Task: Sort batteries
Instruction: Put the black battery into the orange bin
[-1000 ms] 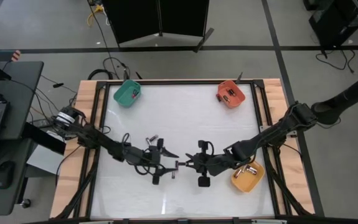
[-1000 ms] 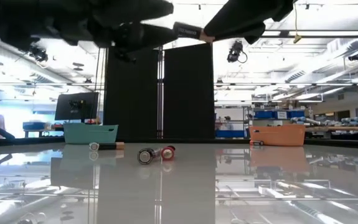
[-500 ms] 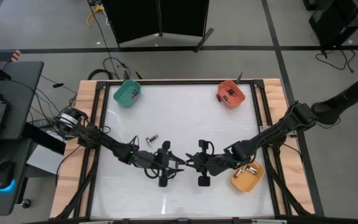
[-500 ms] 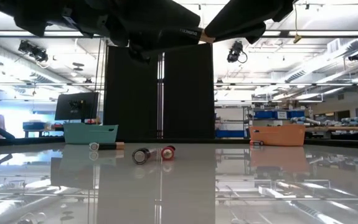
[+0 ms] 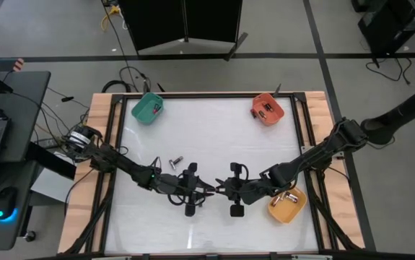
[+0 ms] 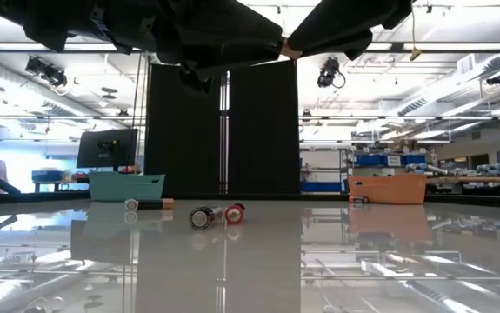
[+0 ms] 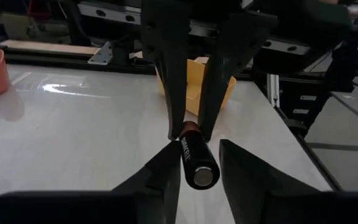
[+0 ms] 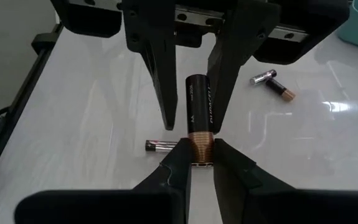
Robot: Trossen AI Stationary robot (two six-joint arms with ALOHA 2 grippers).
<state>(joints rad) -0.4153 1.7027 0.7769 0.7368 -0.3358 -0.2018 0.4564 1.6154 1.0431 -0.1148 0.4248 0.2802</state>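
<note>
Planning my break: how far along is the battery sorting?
Done: sorted batteries lie in the teal bin, orange bin and yellow bin. In hand: the right end effector grips one battery mid-table, with the left end effector open around its other end. Left: several loose batteries on the table.

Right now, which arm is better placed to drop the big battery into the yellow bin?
Right. The right pincer is shut on the battery's copper end, and the yellow bin sits just beside that arm. The left pincer stands open around the battery, farther from the bin.
</note>
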